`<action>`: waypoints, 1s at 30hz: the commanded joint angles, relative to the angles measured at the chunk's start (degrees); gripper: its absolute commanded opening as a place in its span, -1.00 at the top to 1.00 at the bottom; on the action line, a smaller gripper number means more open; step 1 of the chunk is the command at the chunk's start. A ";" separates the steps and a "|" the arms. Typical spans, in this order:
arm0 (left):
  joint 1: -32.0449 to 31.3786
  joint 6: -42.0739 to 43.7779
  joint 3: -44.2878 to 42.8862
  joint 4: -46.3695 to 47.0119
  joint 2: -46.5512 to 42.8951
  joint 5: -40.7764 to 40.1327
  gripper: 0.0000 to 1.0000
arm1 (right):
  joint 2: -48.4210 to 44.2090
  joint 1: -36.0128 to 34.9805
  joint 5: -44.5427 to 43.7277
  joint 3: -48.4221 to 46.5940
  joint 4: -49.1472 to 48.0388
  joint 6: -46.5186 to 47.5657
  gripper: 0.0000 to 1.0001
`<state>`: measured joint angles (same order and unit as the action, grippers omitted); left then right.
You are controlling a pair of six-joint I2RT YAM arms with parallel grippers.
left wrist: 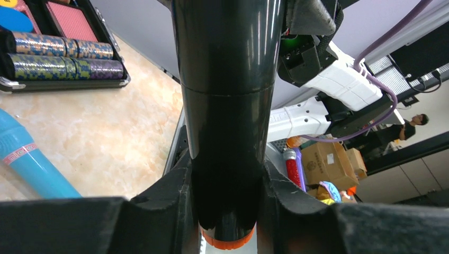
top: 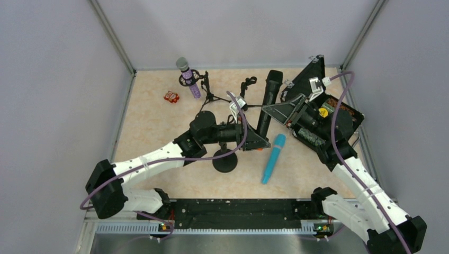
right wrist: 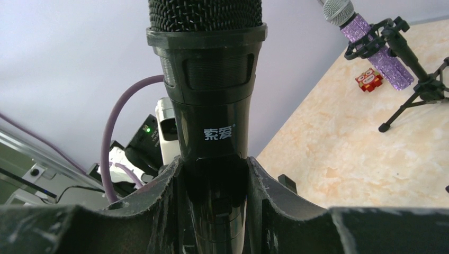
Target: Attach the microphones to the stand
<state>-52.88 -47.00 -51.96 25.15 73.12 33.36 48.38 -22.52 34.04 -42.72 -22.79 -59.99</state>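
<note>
Now left end effector (left wrist: 226,217) pinches the black microphone (left wrist: 227,79) by its orange end, right end effector (right wrist: 214,206) below its head; turquoise microphone (top: 273,159) lies beside it, seemingly apart.

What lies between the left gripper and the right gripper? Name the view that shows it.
The shaft of the black microphone: the left gripper is shut near its orange end, the right gripper farther up its body. The top external view shows it.
</note>
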 commanded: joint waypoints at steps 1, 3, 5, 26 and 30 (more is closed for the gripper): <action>-0.27 1.73 -0.15 3.76 -2.29 -0.12 1.00 | -1.45 -0.79 -1.97 -0.36 -0.84 1.87 1.00; -0.29 2.99 0.38 2.05 -3.35 -1.97 1.00 | -1.39 -0.85 -2.25 -0.06 -0.52 2.61 0.90; -0.29 3.95 1.00 1.30 -4.38 -3.76 1.00 | -1.11 -0.81 -2.23 0.53 -1.04 3.52 0.64; -0.28 8.27 4.22 -6.45 -12.90 -7.60 1.00 | 5.29 -0.34 15.70 -7.44 4.10 14.39 -0.90; -0.25 7.25 5.73 -4.62 -13.73 -4.44 1.00 | 6.49 0.02 21.29 -4.77 -8.28 6.48 -0.90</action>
<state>-53.25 -40.32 -47.53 14.63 61.60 25.12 53.71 -22.94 46.59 -47.72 -18.50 -48.07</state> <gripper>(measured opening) 0.430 0.948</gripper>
